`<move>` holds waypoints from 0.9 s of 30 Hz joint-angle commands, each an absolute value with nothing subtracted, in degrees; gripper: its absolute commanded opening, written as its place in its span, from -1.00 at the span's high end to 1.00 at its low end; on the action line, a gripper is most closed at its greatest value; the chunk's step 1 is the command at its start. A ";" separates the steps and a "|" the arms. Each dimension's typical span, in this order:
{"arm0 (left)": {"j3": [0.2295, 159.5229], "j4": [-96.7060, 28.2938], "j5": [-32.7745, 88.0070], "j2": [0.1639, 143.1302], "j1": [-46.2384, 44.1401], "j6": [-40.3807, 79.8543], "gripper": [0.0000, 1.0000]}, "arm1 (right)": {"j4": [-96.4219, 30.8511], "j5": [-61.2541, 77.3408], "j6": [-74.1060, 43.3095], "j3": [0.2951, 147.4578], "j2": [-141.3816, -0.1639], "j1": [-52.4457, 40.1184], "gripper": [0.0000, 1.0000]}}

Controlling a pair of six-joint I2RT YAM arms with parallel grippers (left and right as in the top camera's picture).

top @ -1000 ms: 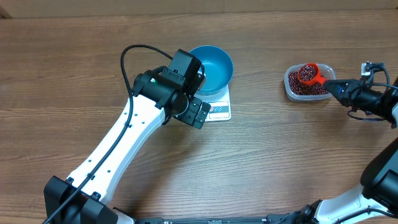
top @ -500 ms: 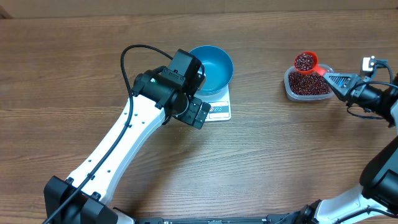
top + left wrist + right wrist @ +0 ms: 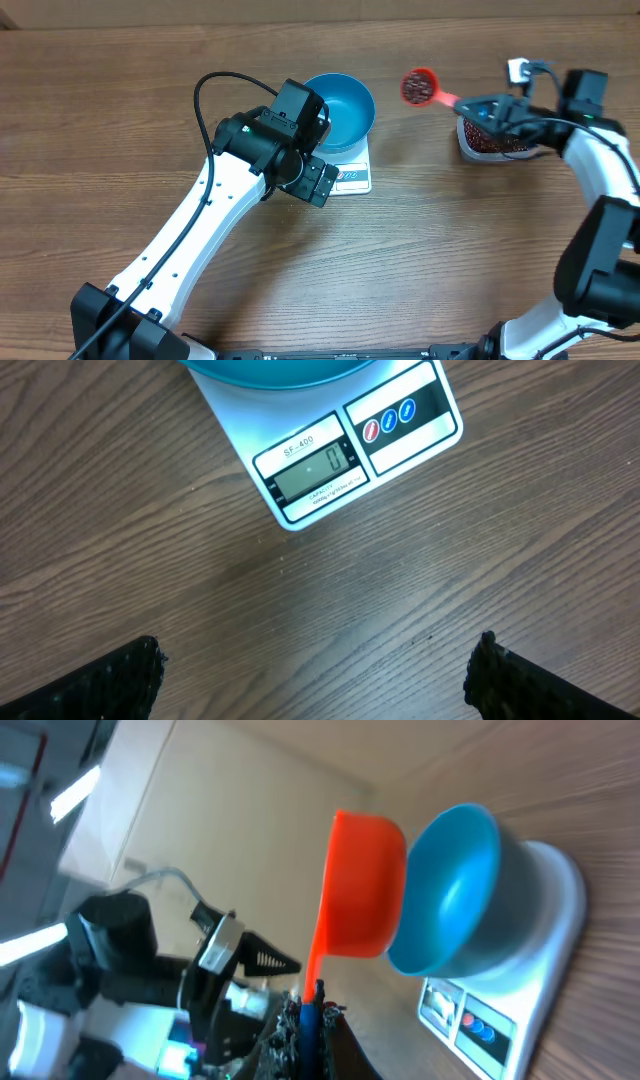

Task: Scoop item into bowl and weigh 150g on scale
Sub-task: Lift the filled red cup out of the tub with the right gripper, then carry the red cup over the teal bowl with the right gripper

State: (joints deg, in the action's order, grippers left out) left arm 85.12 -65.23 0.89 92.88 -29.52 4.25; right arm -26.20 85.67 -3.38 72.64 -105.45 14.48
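Observation:
The blue bowl (image 3: 342,108) sits on the white scale (image 3: 352,178), and its inside looks bare from overhead. In the left wrist view the scale (image 3: 350,450) reads zero, with the bowl's rim (image 3: 280,370) at the top edge. My left gripper (image 3: 318,184) hovers open over the wood just in front of the display, fingertips (image 3: 135,675) wide apart. My right gripper (image 3: 488,108) is shut on the handle of a red scoop (image 3: 420,87) heaped with dark beans (image 3: 416,88), held in the air between the tub and the bowl. From the right wrist the scoop (image 3: 360,885) overlaps the bowl (image 3: 450,890).
A clear plastic tub (image 3: 464,140) holding more beans (image 3: 495,145) stands at the right, partly under my right arm. My left arm's white link runs from the front left corner up to the scale. Bare wooden table surrounds everything.
My right gripper lifted the loaded scoop out of the tub and carried it left toward the bowl. The left arm and the scale stayed put.

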 commanded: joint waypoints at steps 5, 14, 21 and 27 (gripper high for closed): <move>85.65 -65.36 0.67 92.25 -29.63 3.38 -0.99 | -9.10 83.13 -21.15 73.25 -105.84 4.58 0.93; 85.65 -65.36 0.67 92.25 -29.63 3.38 -0.99 | 0.62 76.79 -21.98 73.25 -105.84 -1.10 0.93; 85.65 -65.36 0.67 92.25 -29.63 3.38 -0.99 | 0.36 72.86 -16.29 73.25 -105.84 -2.42 0.93; 85.65 -65.36 0.67 92.25 -29.63 3.36 -0.99 | -0.60 72.60 -8.64 73.25 -105.84 -2.52 0.93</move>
State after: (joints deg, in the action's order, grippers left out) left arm 85.12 -65.19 0.86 92.88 -29.52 4.25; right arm -0.58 73.03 -14.52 72.64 -105.54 -2.28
